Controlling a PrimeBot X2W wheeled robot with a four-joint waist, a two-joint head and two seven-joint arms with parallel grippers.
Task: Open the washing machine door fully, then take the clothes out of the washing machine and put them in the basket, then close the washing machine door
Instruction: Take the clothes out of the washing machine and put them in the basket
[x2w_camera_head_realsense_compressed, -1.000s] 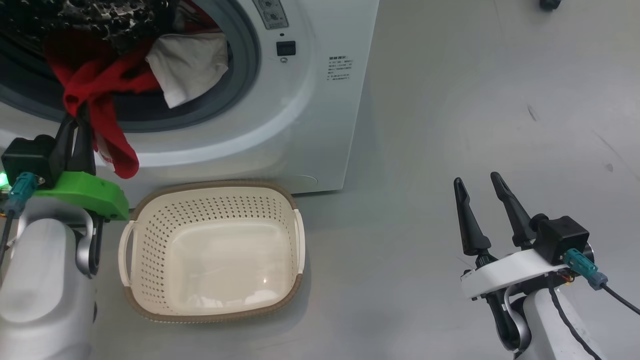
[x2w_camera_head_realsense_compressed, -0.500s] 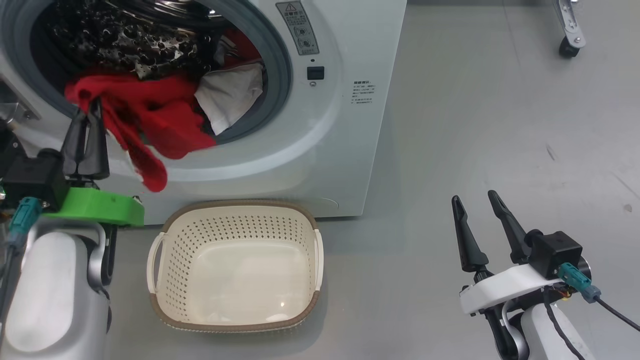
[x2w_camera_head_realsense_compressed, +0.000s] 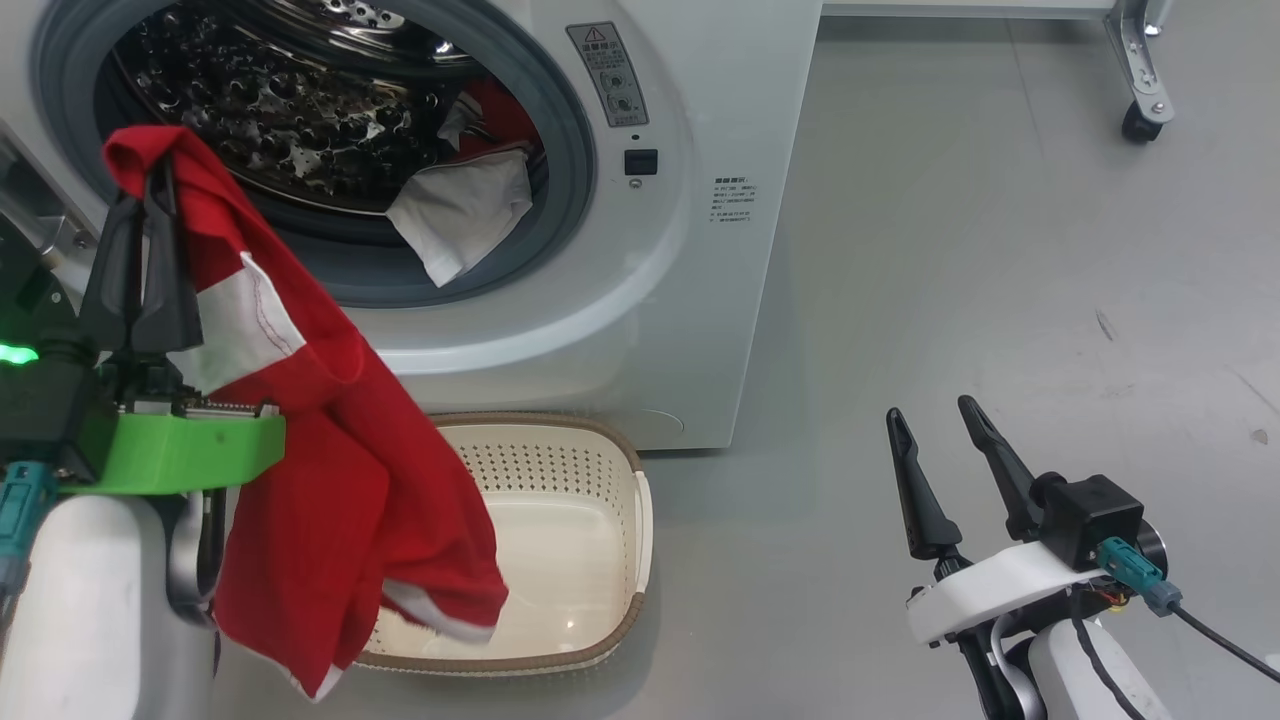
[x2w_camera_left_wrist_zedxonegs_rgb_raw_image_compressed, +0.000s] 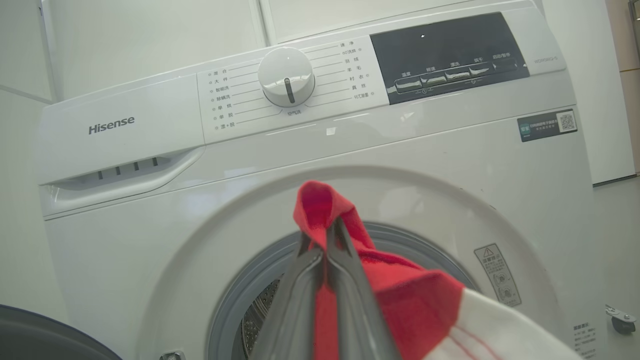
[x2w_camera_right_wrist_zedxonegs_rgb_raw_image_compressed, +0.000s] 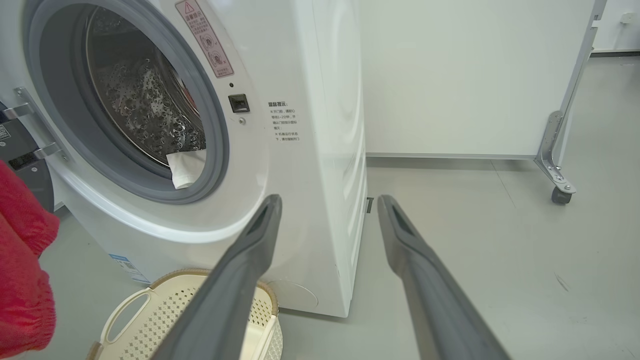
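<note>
My left gripper (x2w_camera_head_realsense_compressed: 150, 185) is shut on a fold of the red garment (x2w_camera_head_realsense_compressed: 330, 480), which hangs free with its white trim over the left part of the basket (x2w_camera_head_realsense_compressed: 590, 520). In the left wrist view the gripper (x2w_camera_left_wrist_zedxonegs_rgb_raw_image_compressed: 325, 225) pinches the red cloth (x2w_camera_left_wrist_zedxonegs_rgb_raw_image_compressed: 405, 295) in front of the washing machine (x2w_camera_left_wrist_zedxonegs_rgb_raw_image_compressed: 150, 225). A white cloth (x2w_camera_head_realsense_compressed: 465, 215) lies at the drum's mouth, with some red behind it. The washing machine door (x2w_camera_right_wrist_zedxonegs_rgb_raw_image_compressed: 20, 150) stands open at the left. My right gripper (x2w_camera_head_realsense_compressed: 930, 408) hovers open and empty over the floor to the right, seen also as the gripper (x2w_camera_right_wrist_zedxonegs_rgb_raw_image_compressed: 330, 200) in its own view.
The basket (x2w_camera_right_wrist_zedxonegs_rgb_raw_image_compressed: 165, 320) sits on the grey floor right in front of the washing machine (x2w_camera_head_realsense_compressed: 700, 300). A wheeled frame leg with a caster (x2w_camera_head_realsense_compressed: 1140, 120) stands at the far right by a white wall panel. Open floor (x2w_camera_head_realsense_compressed: 1000, 300) lies to the machine's right.
The head camera has shifted. My left gripper has lifted and pulled the red garment out of the drum, so it now hangs over the basket. The right gripper stays open in place.
</note>
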